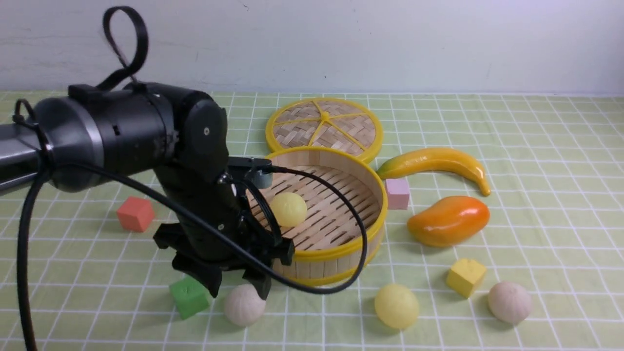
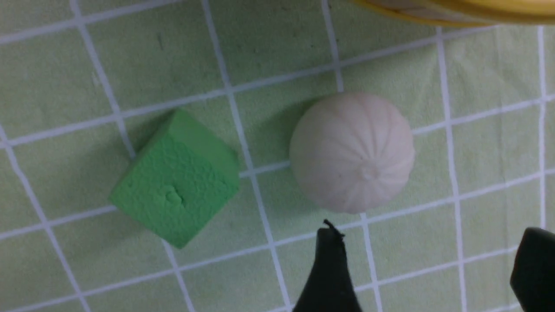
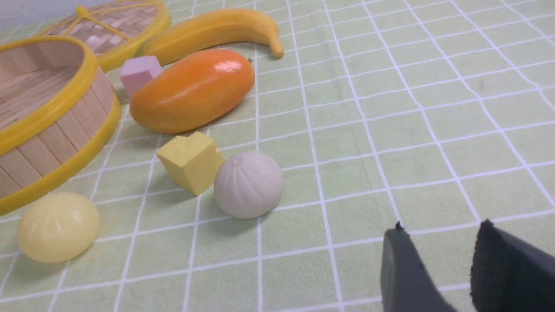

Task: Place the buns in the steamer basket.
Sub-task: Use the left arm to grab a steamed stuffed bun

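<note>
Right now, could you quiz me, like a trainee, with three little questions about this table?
1. True or false: the banana lies inside the basket.
2. Fill in: the cube beside the pleated bun under the left end effector is ____.
3. How many buns are in the basket?
A) none
B) one
C) three

Key: 1 false; 2 green; 3 B, the pale yellow one.

Basket [image 1: 319,265] beyond the left pincer [image 1: 240,287]: pale wood-look slats, smooth yellow rims. Lid [image 1: 304,131] farther out: woven, bamboo-like. Mango [image 1: 448,221] right of it: glossy. Green cube [image 2: 173,182] near it: matt, finely wrinkled.
</note>
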{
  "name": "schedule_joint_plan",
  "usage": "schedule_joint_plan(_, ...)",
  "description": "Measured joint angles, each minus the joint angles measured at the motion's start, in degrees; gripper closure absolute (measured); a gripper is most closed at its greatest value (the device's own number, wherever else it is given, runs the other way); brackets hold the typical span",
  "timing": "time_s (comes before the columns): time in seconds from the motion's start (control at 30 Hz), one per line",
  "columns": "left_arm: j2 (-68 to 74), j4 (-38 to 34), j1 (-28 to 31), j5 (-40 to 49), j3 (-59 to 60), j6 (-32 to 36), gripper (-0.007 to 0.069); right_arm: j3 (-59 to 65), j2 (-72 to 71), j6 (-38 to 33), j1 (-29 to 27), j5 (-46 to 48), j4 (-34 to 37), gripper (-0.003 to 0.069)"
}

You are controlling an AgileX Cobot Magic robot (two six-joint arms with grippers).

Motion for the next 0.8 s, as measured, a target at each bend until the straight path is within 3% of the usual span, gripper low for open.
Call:
schedule_joint_plan(0.2, 2.39, 2.46, 0.0, -2.99, 0.11, -0.31, 0.0146, 0.0, 0.0, 0.0, 0.0, 0.0, 0.0, 0.042)
schedule_joint_plan(0.57, 5.71, 2.61, 0.0, -5.16, 0.13, -0.47, 0.0386, 0.0, 0.0, 0.0, 0.0, 0.0, 0.0, 0.042)
schedule_joint_plan(0.8, 5.98, 2.61, 0.0, -5.16, 0.13, -0.47, 0.0419, 0.0, 0.0, 0.0, 0.0, 0.0, 0.0, 0.042)
